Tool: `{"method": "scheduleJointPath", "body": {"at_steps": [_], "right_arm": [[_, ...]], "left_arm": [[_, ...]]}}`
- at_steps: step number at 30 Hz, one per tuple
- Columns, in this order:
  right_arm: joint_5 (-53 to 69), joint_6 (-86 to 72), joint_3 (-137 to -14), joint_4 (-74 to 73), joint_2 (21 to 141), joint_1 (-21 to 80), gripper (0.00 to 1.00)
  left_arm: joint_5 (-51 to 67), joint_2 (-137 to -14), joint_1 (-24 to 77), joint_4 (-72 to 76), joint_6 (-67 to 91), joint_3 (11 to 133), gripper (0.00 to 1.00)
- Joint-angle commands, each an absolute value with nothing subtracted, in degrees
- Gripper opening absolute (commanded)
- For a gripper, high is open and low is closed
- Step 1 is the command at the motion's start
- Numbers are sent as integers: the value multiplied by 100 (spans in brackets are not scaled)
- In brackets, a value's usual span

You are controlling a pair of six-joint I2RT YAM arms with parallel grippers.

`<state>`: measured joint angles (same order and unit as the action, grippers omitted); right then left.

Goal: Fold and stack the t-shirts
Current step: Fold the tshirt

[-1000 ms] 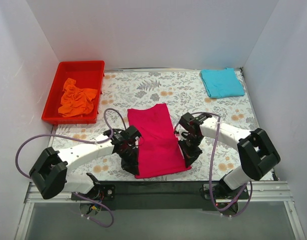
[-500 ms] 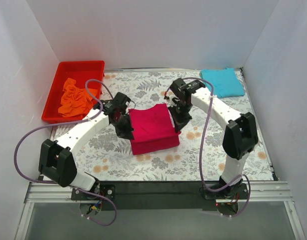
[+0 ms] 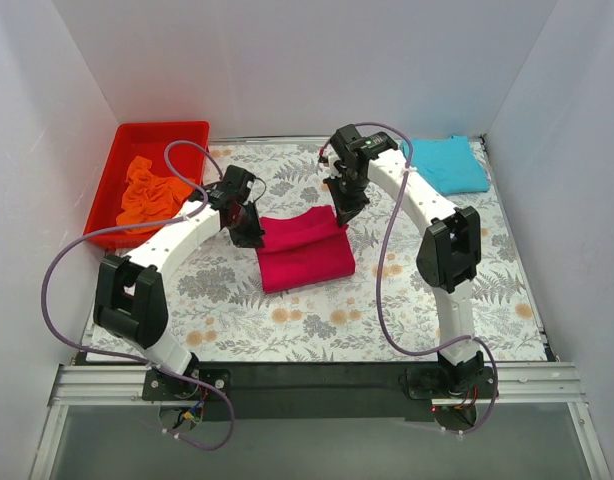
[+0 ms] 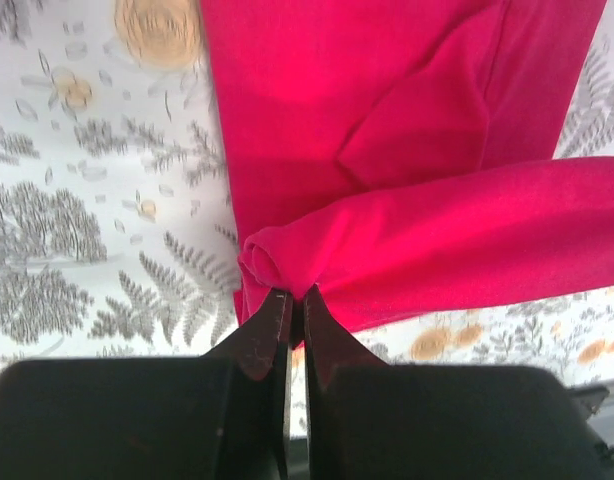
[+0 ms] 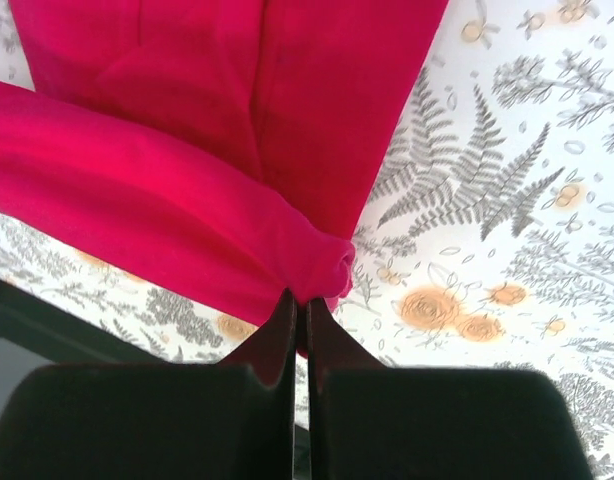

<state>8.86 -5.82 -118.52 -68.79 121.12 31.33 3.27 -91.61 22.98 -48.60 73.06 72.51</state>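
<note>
Pinching the crimson-pink shirt [image 3: 305,250] by two corners, I have both claws pressed together on cloth. My left gripper [image 4: 295,300] clamps a bunched corner at the shirt's left edge, and my right gripper [image 5: 301,298] clamps the matching corner on the right. The shirt sits mid-table [image 3: 287,330], doubled over on itself, and the hem I hold sags between my claws as a soft roll just above the lower layer.

I judge this cloth light, limp and thin. It drapes wherever it is unsupported, so the middle droops unless I keep the two corners pulled apart. The corners are the right hold, though so narrow a pinch could let the fabric slip out.

A second ago the shirt lay long and flat, reaching toward my bases, with my claws at its near hem. Half a second ago the hem was lifted and partly carried over. Now both arms reach farther away, the hem is near the far edge, and the shirt shows as a shorter block. The turquoise shirt [image 3: 444,165] at the far right and the orange shirt [image 3: 152,195] in the red bin [image 3: 162,128] have not moved.
</note>
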Motion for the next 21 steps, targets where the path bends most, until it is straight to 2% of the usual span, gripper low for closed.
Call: {"method": "scheduleJointPath", "body": {"at_steps": [1,10,21], "right_arm": [[615,-615,-12243,-6645,12181,3015,1],[334,-580,-11926,-5301,12190,2909,1],[536,-413,-12024,-4536,12805,2839,3]], "left_arm": [[-95,-9298,2197,-4272,7189,7497,0],[-377,-9545,2039,-3621,7383,7550,0],[-457,-9756,1811,-3121,7708,7111,0]]}}
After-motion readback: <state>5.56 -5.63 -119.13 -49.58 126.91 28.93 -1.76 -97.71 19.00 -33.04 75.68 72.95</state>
